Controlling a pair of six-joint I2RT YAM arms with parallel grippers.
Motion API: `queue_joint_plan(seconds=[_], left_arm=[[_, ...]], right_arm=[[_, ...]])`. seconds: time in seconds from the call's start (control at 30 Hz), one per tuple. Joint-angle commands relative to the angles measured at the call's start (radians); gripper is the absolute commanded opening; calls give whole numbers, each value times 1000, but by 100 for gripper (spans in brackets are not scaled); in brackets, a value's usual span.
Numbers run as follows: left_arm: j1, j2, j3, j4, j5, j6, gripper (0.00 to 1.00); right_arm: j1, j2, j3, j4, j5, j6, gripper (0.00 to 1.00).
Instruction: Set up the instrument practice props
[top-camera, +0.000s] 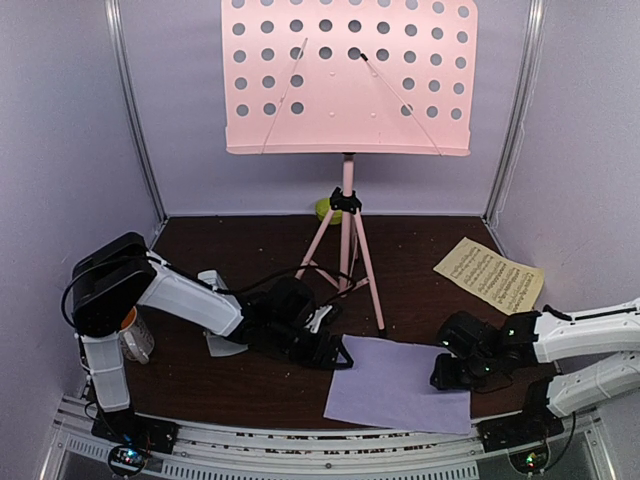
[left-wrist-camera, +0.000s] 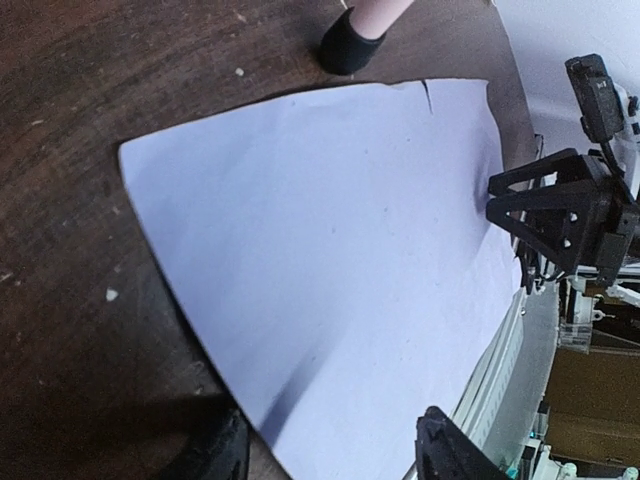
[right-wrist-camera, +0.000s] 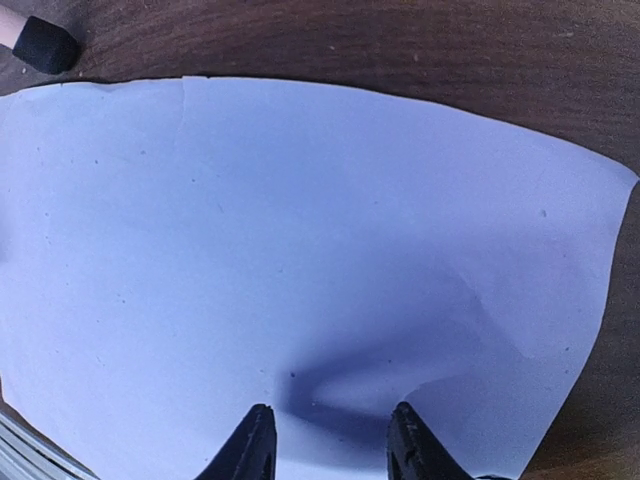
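Two sheets lie flat on the desk. The lavender page (top-camera: 400, 385) sits by the near edge, right of centre, its long axis roughly along that edge. The pale-yellow page (top-camera: 490, 273) lies near the right edge, its long axis slanting from far-left to near-right. The pink music stand (top-camera: 348, 75) is upright toward the far edge, its perforated face turned to the near edge.

The left arm lies low from the near-left corner, with the left gripper (top-camera: 338, 354) at the lavender page's left corner, fingers apart. The right arm reaches low from the near-right corner. The right gripper (right-wrist-camera: 330, 440) has its fingers spread over the page's right margin, where the paper dimples.
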Motion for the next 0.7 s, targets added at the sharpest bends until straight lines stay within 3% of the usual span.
queue_joint_plan(seconds=[0.0,0.23,0.47,0.67], left_arm=[[-2,46,35,50,31,-33,60],[-2,63,31,206,67,-77,63],[-2,66,58,284,87,-89,75],[-2,61,83,329,125,-94,71]], right_arm=[[-5,59,-7,85,-34,-14,39],[-5,131,-7,178,-60,-7,39],[-3,166,10,215,-64,-7,39],[-3,183,24,231,-65,-9,39]])
